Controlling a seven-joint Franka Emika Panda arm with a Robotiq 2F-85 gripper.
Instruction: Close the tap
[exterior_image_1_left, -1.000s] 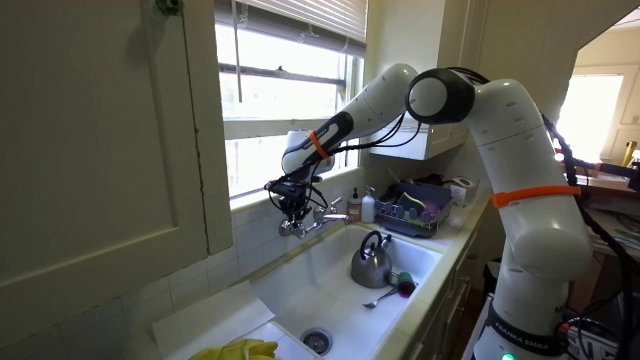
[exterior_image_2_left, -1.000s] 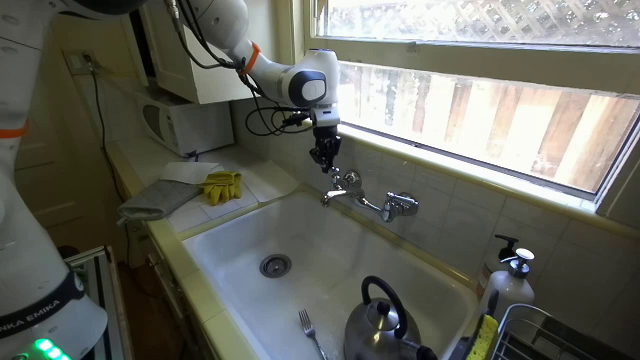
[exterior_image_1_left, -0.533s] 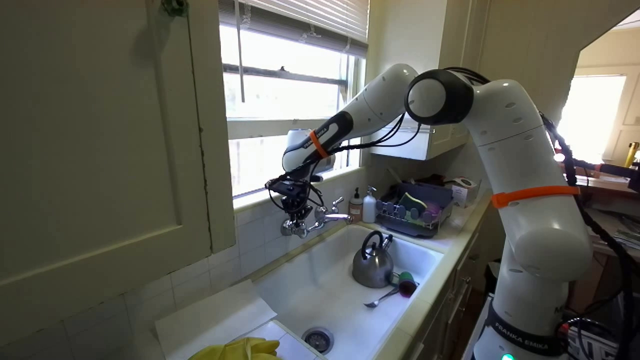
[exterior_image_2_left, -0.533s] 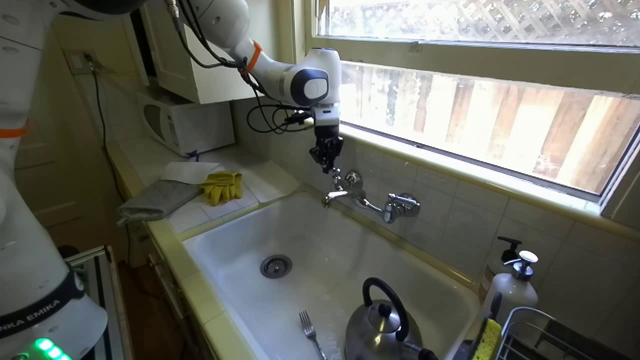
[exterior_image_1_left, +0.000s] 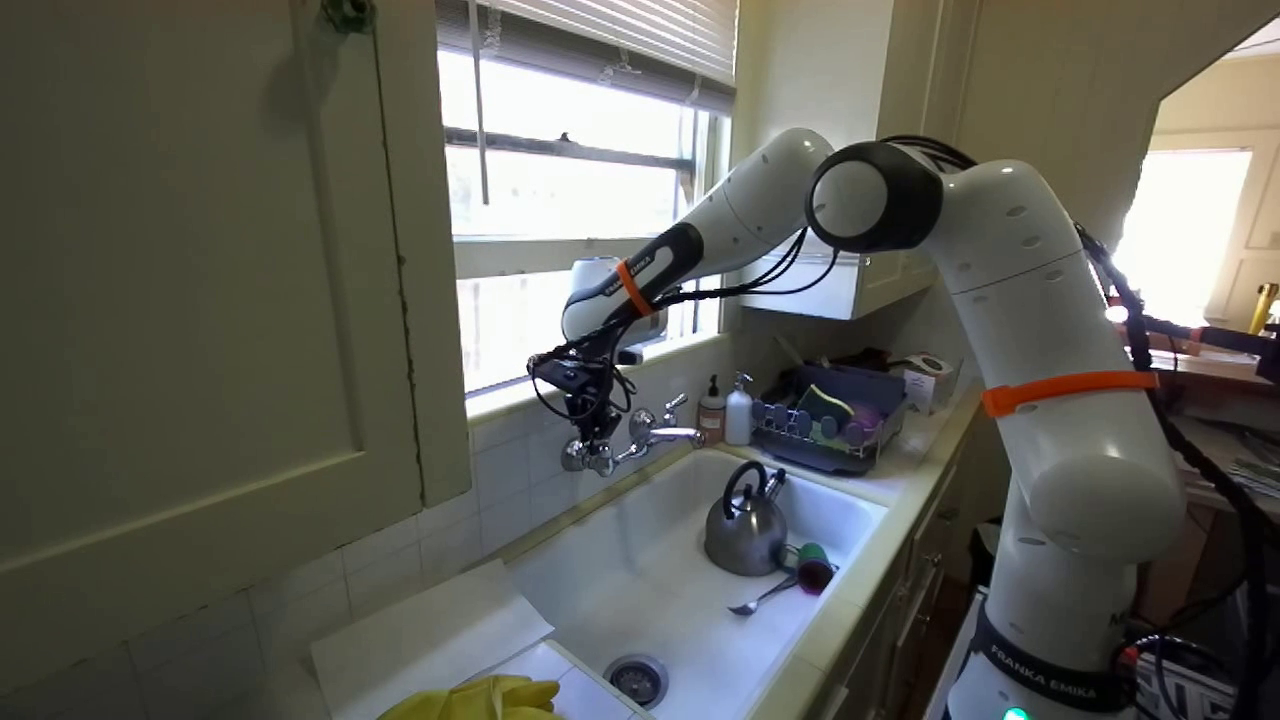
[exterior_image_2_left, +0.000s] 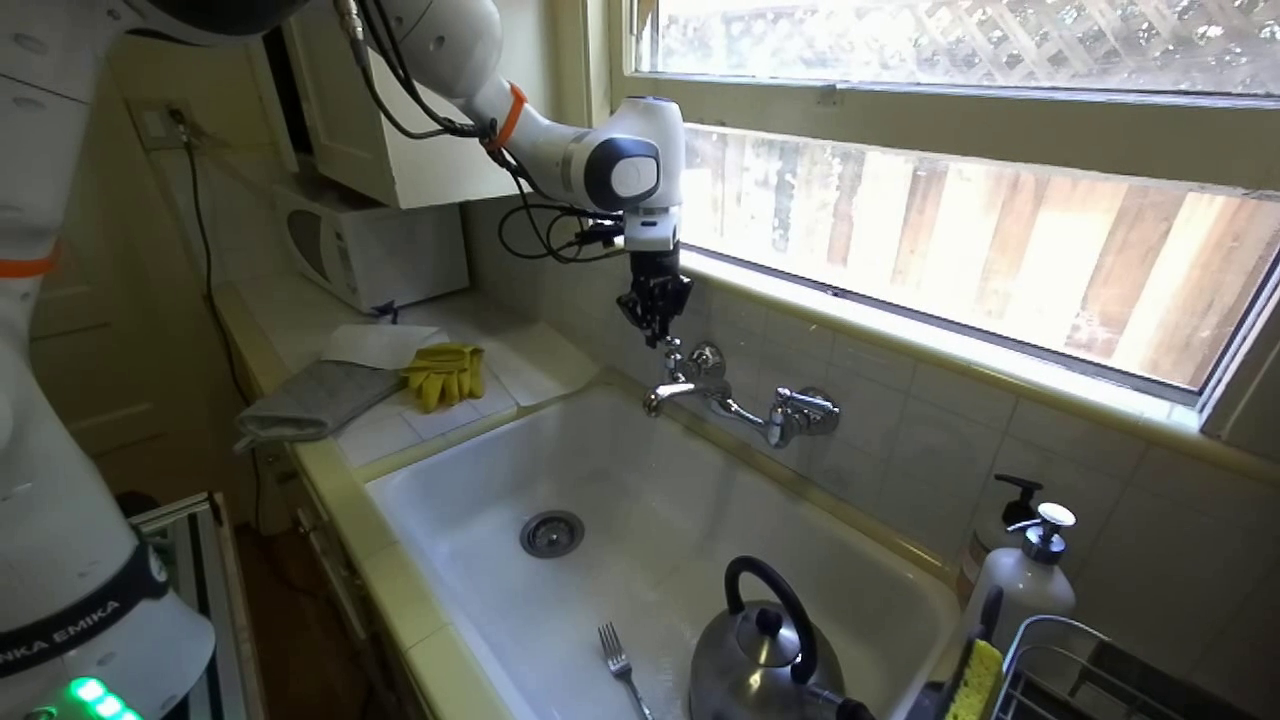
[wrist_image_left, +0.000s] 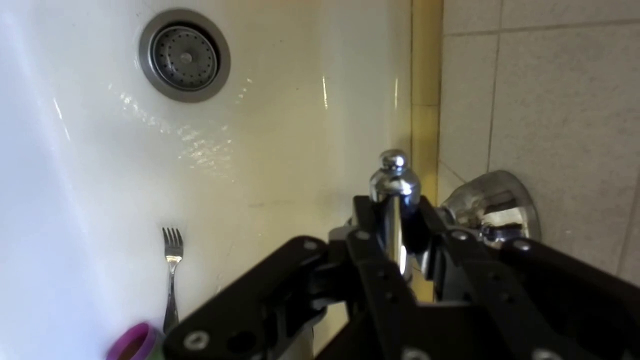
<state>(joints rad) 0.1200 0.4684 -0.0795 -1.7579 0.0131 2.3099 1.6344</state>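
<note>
The chrome tap is mounted on the tiled wall above the sink; its spout shows in both exterior views (exterior_image_1_left: 675, 436) (exterior_image_2_left: 672, 392). My gripper (exterior_image_1_left: 597, 437) points down over the tap's handle at the window-side wall, also in an exterior view (exterior_image_2_left: 655, 338). In the wrist view the fingers (wrist_image_left: 397, 212) sit on both sides of the upright chrome handle (wrist_image_left: 395, 184) and appear to touch it, its rounded tip standing out ahead of them. The tap's other handle (exterior_image_2_left: 775, 426) is free. The spout is largely hidden in the wrist view.
A steel kettle (exterior_image_2_left: 765, 650), a fork (exterior_image_2_left: 618, 655) and a cup (exterior_image_1_left: 813, 570) lie in the white sink (exterior_image_2_left: 450, 510). Soap bottles (exterior_image_2_left: 1025, 575) and a dish rack (exterior_image_1_left: 820, 450) stand at one end. Yellow gloves (exterior_image_2_left: 443, 372) lie on the counter. The window ledge (exterior_image_2_left: 900, 310) is close behind.
My gripper seems to have turned slightly about its vertical axis at the handle, and the cables at the wrist have shifted. The arm is otherwise almost still.
</note>
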